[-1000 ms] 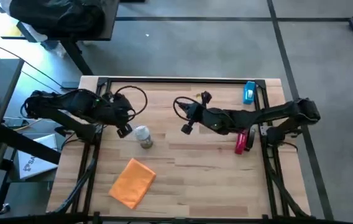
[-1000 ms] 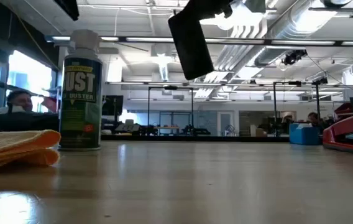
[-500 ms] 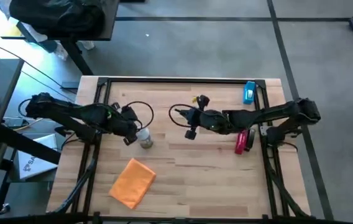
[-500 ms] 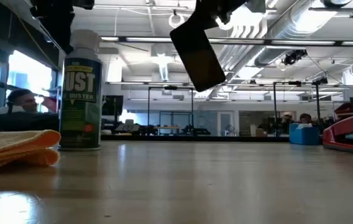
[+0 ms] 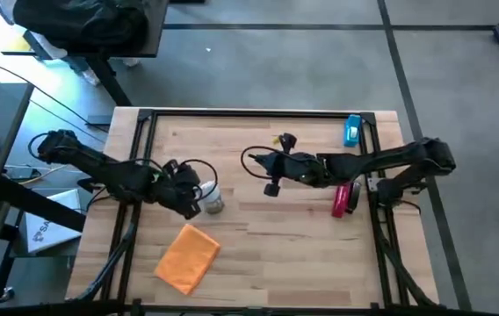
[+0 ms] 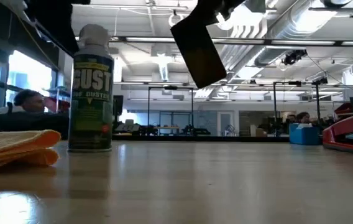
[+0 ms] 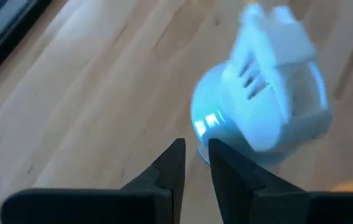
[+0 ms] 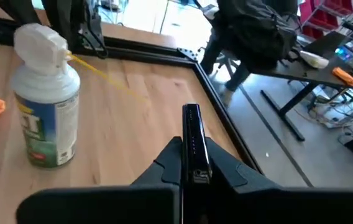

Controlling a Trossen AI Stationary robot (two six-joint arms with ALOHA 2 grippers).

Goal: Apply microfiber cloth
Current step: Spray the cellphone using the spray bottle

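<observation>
**Right end effector holding phone in the air, left one at the duster can, cloth untouched**

- Microfiber cloth [image 5: 187, 256]: orange, folded, flat on the table [image 5: 302, 246] near the front-left corner. Nothing touching it. Low view shows it [image 6: 15, 149] just beside the can, with a gap between them.
- Right end effector [image 5: 273, 175]: over the middle of the table, arm reaching in from the right edge. Fingers clamped on a black phone [image 8: 193, 144], gripped edge-on in the right wrist view. Low view has the phone [image 6: 197, 43] tilted and well clear of the table surface.
- Left end effector [image 5: 192, 201]: left half of the table, right beside the duster can [image 5: 212, 198], between the can and the left edge. Left wrist view: fingers [image 7: 171, 167] close together with only a thin slit between them, nothing in it, tips just short of the can's white cap [image 7: 276, 81]. Can't tell whether they touch the can.
- Can stands upright [image 6: 90, 90], behind the cloth, toward the table's middle.
- Other stuff: red stapler [image 5: 343, 198] near the right edge, small blue item [image 5: 352, 130] at the back-right corner.
- Background in low view: a person [image 6: 21, 106] seated beyond the table's left side.
</observation>
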